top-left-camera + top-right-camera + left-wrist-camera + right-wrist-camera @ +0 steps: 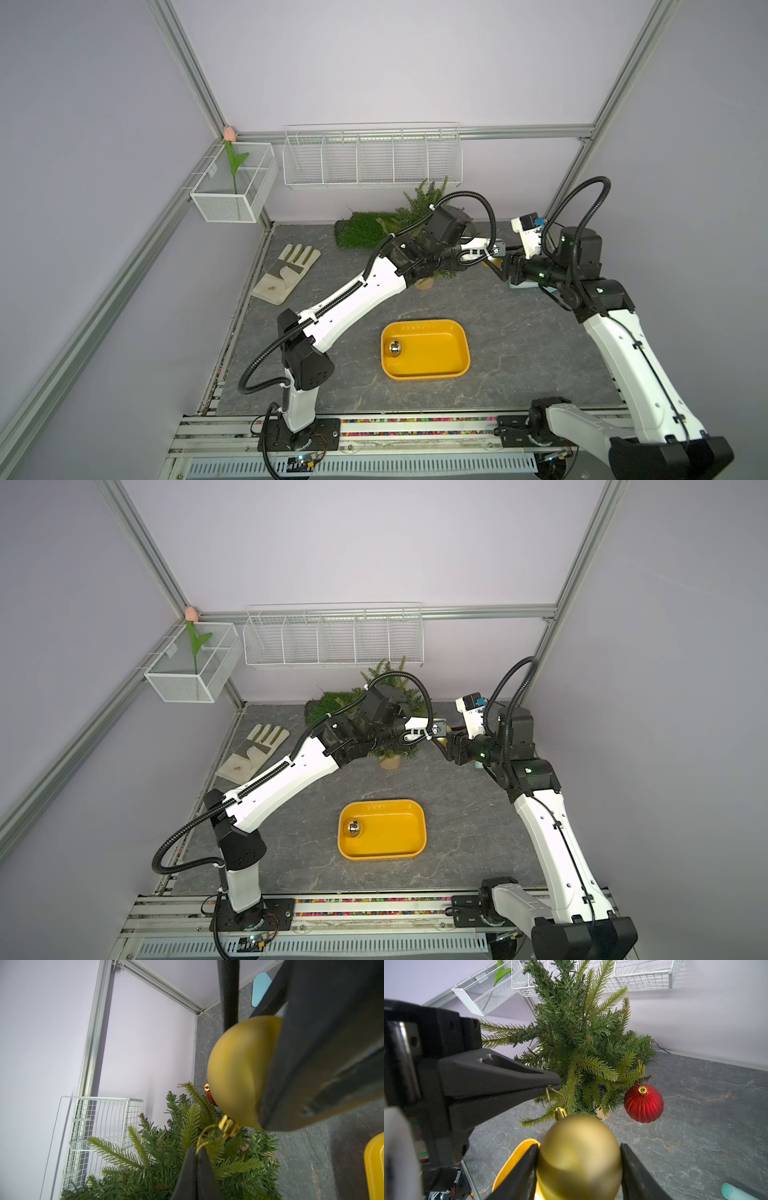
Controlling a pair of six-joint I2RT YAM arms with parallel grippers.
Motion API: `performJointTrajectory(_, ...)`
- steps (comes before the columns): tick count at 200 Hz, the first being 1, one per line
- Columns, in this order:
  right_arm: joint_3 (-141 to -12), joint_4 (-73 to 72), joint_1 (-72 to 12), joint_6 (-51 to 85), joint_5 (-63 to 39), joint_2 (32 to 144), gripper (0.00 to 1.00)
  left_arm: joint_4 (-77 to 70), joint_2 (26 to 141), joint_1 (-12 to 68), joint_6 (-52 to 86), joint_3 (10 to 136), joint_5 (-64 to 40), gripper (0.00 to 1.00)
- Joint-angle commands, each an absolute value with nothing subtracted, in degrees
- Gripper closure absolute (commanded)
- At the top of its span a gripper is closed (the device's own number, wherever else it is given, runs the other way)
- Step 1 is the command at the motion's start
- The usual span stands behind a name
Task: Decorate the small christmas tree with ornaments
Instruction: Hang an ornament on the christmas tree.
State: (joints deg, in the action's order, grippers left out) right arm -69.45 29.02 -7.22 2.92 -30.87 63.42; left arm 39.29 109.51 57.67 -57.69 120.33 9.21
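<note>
- The yellow tray point(425, 376) holds one shiny bauble point(394, 348) against its left wall. The rest of its floor is bare yellow.
- On the back wall hangs a wire basket point(372, 160) split into compartments. The mesh box point(216, 203) in the corner holds a tulip point(230, 134) upright.
- The small christmas tree point(581, 1032) stands near the back wall under the wire basket, just beside the turf mat point(361, 232). Grey tabletop point(519, 332) lies open between tree and tray, and a glove point(286, 268) lies near the left edge.
- The right gripper point(579, 1147) clamps the matte gold bauble point(579, 1159) by its sides, off the table and just in front of the tree's lower branches.
- The left gripper point(196, 1150) is pinched closed on that bauble's hanging loop point(550, 1093), close to a branch tip.
- The red ribbed bauble point(643, 1103) hangs from a low branch. The right wrist view shows it whole and the left wrist view shows only a sliver. In both top views the arms hide it.
</note>
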Motion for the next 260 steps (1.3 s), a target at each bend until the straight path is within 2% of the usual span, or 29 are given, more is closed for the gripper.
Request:
performJointTrajectory(1,-70.84,27.82,-7.03,1.67,-30.67,63.98,0.61,38.43,110.59,58.01,-59.06,121.87,9.72,1.0)
performJointTrajectory(260,-69.57,27.51,-6.95,1.41,-32.44,64.03,0.61,37.2,109.46,57.92,-59.5,118.74,12.46,1.0)
